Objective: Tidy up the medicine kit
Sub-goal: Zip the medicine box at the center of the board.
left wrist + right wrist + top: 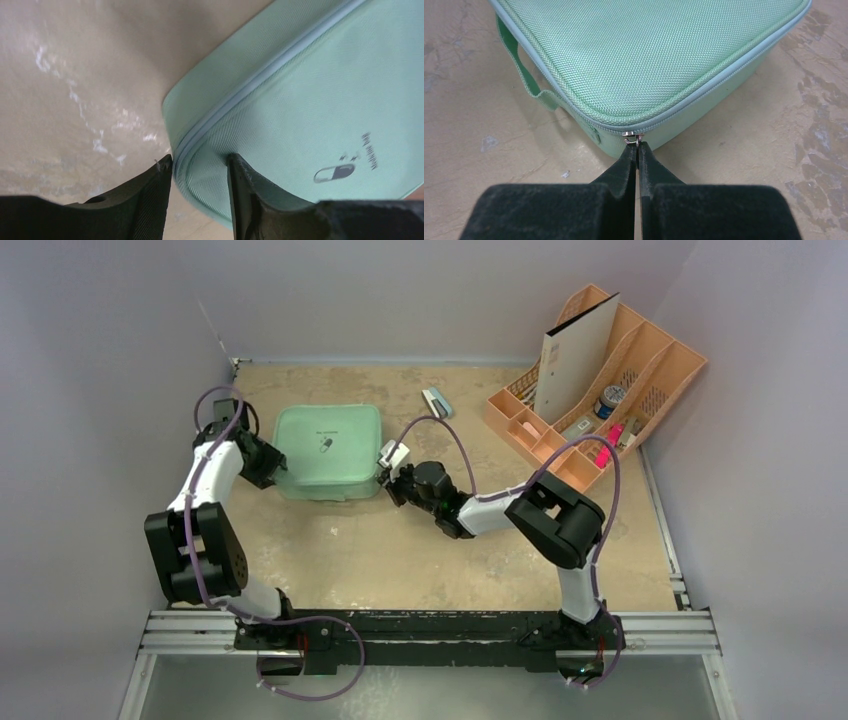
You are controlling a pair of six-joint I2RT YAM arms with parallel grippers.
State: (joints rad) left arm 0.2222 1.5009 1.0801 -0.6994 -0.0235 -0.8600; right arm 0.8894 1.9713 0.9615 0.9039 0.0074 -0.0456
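Resting flat on the table (pixel 400 560), the medicine kit (pixel 328 450) lies with its lid up, at about 10 o'clock from the table's middle in the top view. The left claw (pixel 275 465) meets the kit at its 9 o'clock edge. The left wrist view shows it straddling a rounded corner of the case, with one finger (pixel 150 195) against the side wall by the zipper seam and the other on the lid, near the small dark logo (pixel 337 172). The right claw (pixel 392 480) sits at the kit's 4 o'clock corner, clenched tight on the metal zipper pull (pixel 633 137), its two fingers pressed together. A green strap (pixel 519 70) hangs from the kit's side. A peach desk organizer (pixel 670 365) stands at 2 o'clock, well apart from the kit.
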